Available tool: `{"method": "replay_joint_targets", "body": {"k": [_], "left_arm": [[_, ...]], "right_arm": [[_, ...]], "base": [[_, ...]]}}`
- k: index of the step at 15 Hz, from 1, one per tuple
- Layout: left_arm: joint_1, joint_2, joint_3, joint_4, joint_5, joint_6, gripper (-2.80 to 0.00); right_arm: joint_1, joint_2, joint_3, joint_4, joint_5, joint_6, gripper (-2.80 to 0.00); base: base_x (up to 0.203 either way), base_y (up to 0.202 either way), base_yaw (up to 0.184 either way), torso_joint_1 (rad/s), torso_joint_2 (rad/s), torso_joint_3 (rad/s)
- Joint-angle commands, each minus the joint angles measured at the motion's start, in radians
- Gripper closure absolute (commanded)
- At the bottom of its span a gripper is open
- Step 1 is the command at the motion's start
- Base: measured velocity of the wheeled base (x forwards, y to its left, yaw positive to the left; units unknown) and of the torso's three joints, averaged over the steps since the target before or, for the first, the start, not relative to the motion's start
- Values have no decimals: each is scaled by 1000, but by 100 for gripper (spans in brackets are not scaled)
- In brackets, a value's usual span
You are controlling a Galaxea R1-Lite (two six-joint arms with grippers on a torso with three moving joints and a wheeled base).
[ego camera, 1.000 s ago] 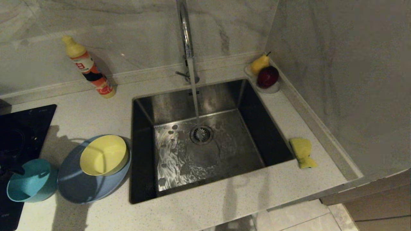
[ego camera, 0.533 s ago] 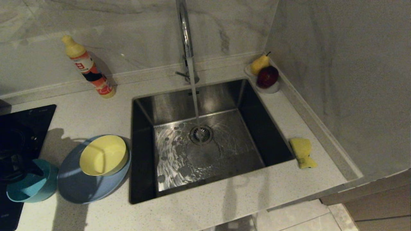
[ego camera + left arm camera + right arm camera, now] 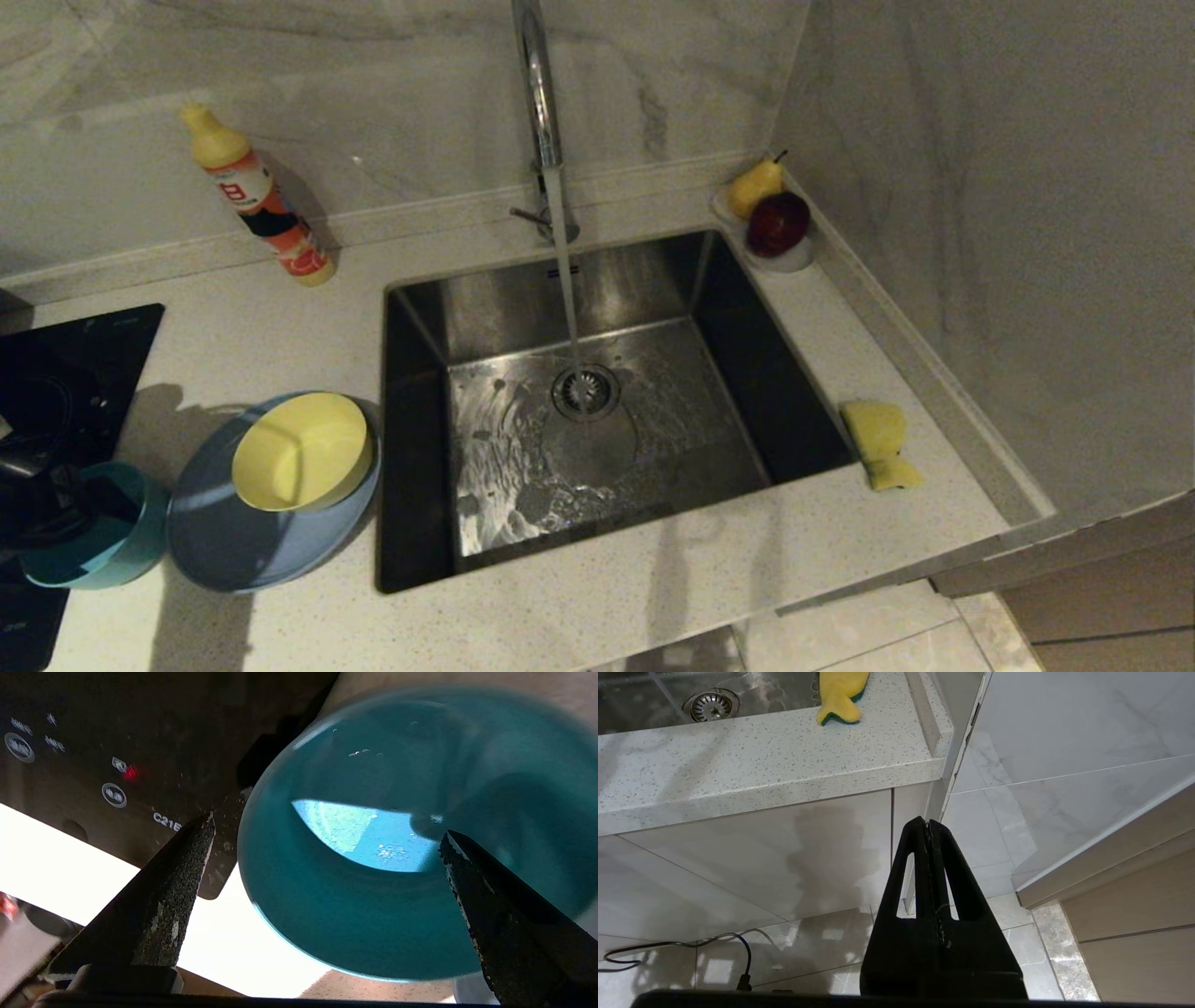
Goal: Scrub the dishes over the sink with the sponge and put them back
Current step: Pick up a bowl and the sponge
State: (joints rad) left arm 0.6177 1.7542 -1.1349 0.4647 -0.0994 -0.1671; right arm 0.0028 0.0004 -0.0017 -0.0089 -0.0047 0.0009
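Note:
The teal bowl (image 3: pixel 103 551) stands at the counter's front left, half over the black cooktop. My left gripper (image 3: pixel 56 513) hangs over it, open. In the left wrist view the left gripper (image 3: pixel 327 825) straddles the rim of the teal bowl (image 3: pixel 397 858), with one finger outside and one above the inside, touching nothing. A yellow bowl (image 3: pixel 301 451) sits on the periwinkle plate (image 3: pixel 224 551) beside the sink (image 3: pixel 672 439). The sponge (image 3: pixel 878 443) lies on the counter right of the sink. My right gripper (image 3: pixel 927 822) hangs shut and empty below the counter front.
Water runs from the chrome faucet (image 3: pixel 537 93) onto the drain (image 3: pixel 585 390). A dish-soap bottle (image 3: pixel 257 196) leans at the back left. A clear dish with a pear and an apple (image 3: pixel 770 224) sits in the back right corner. The black cooktop (image 3: pixel 65 373) is at the left, and a wall closes the right side.
My left gripper has come in from the left edge and now covers more of the teal bowl. The dishes, the sponge and the right arm have not moved.

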Motion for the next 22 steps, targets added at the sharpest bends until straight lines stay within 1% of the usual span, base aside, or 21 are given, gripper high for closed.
{"method": "replay_joint_targets", "body": {"k": [1, 16, 19, 20, 22], "left_arm": [[1, 11, 9, 2, -2, -12, -280], [2, 42, -4, 0, -5, -15, -280], [1, 44, -31, -18, -6, -49, -280], [1, 57, -50, -17, -8, -60, 0], [-3, 71, -59, -15, -11, -65, 0]], "right_arm": [[0, -1, 0, 0, 0, -1, 0], [0, 0, 0, 0, 0, -1, 0], [0, 0, 0, 0, 0, -1, 0], [0, -1, 0, 0, 0, -1, 0], [0, -1, 0, 0, 0, -1, 0]], "base": [[0, 0, 0, 0, 0, 0], [0, 0, 0, 0, 0, 0], [0, 0, 0, 0, 0, 0], [0, 0, 0, 0, 0, 0], [0, 0, 0, 0, 0, 0]]}}
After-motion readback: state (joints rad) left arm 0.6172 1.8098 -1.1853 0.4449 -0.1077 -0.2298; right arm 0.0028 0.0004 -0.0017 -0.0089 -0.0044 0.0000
